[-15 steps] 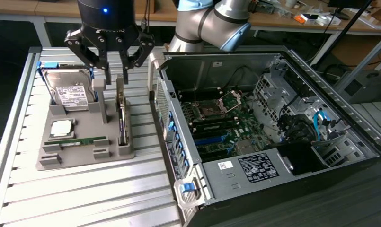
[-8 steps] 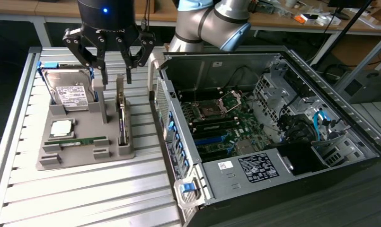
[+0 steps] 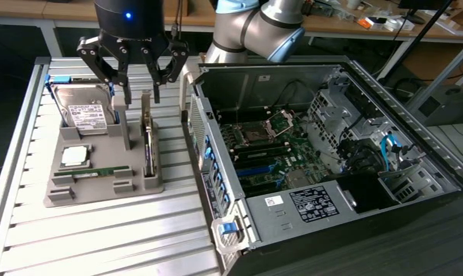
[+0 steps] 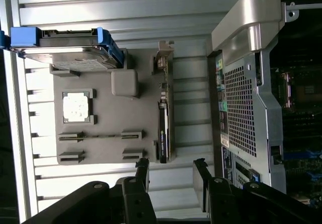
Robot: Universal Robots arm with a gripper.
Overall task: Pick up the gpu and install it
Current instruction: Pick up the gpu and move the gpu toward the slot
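Ribbed metal table (image 3: 100,230) fills the exterior view's left, with work benches behind it. On the table lies a gray tray (image 3: 93,187). At its far end a silver hard drive (image 3: 89,112) leans in a cradle, a square processor chip (image 3: 75,155) sits in a pocket near the middle, and a slim green RAM stick (image 3: 93,171) stands on its long edge in a slot. The gpu (image 3: 148,144) stands on its long edge in a slot along the tray's side nearest the computer case (image 3: 415,149). The gripper (image 3: 141,86) hangs above the far end of the gpu, its fingers spread and released, nothing between them. On the exterior view's right the case lies open, showing the motherboard (image 3: 270,149), drive cages and a labelled power supply (image 3: 308,207).

From the wrist view the same tray (image 4: 105,116) is seen from straight above. The gpu (image 4: 163,113) is a thin dark strip seen edge-on, with its silver bracket at one end. The hard drive (image 4: 70,53) shows blue rails, the processor chip (image 4: 78,105) its pale lid, and the RAM stick (image 4: 100,136) is a thin line. The gripper (image 4: 172,181) is spread, its black fingers (image 4: 142,173) apart from the card. Beside the tray runs the case's (image 4: 246,98) perforated rear panel.
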